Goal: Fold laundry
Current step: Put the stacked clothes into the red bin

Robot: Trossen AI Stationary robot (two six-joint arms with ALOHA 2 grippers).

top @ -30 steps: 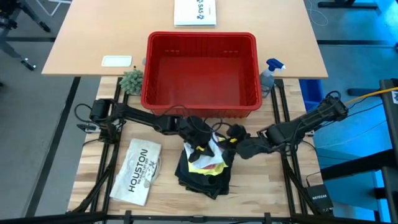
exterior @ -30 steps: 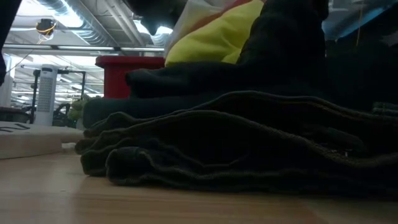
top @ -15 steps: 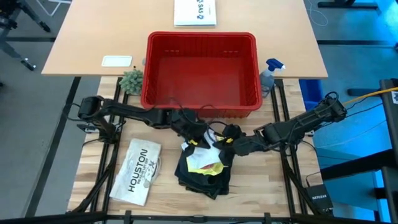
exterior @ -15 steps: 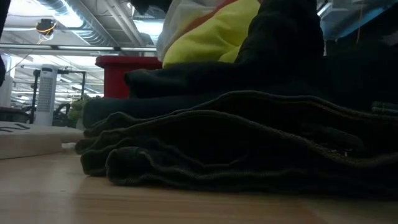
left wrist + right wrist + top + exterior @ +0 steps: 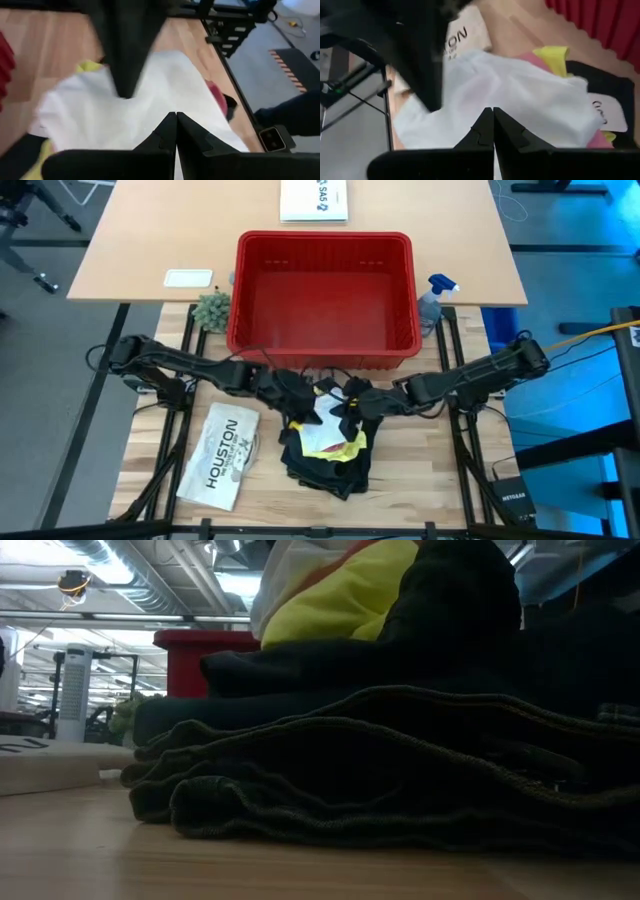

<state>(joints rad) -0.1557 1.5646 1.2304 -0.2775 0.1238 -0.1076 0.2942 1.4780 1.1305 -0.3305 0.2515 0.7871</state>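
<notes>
The laundry lies piled at the table's near middle. Black trousers [image 5: 325, 465] [image 5: 400, 770] are at the bottom, with a yellow T-shirt [image 5: 340, 444] [image 5: 340, 600] and a pink cloth [image 5: 530, 59] on them. A white cloth [image 5: 326, 408] [image 5: 115, 120] [image 5: 530, 112] is raised over the pile between my two grippers. My left gripper [image 5: 300, 395] [image 5: 176, 116] is shut on its left side. My right gripper [image 5: 350, 400] [image 5: 492, 111] is shut on its right side. My left gripper pinches the white cloth's near part [image 5: 157, 117] between its shut fingers, slanting down from the table's left. The cloth spreads away from the fingers toward the other gripper, above the pile. My right gripper pinches the white cloth [image 5: 512, 111] between its shut fingers, slanting down from the table's right. The cloth spreads from there toward the left gripper; one layer or several, I cannot tell.
A red plastic basket [image 5: 325, 340] stands just beyond the pile. A flat white item printed HOUSTON [image 5: 222, 452] lies near left. A spray bottle [image 5: 432, 300] and a small plant [image 5: 212, 308] flank the basket. Papers [image 5: 313, 200] lie on the far table.
Both grippers, still shut on the white cloth, have moved toward the table's left and a little toward the basket, and the left one has risen. More of the white cloth now shows between them above the pile. The trousers stay put.
</notes>
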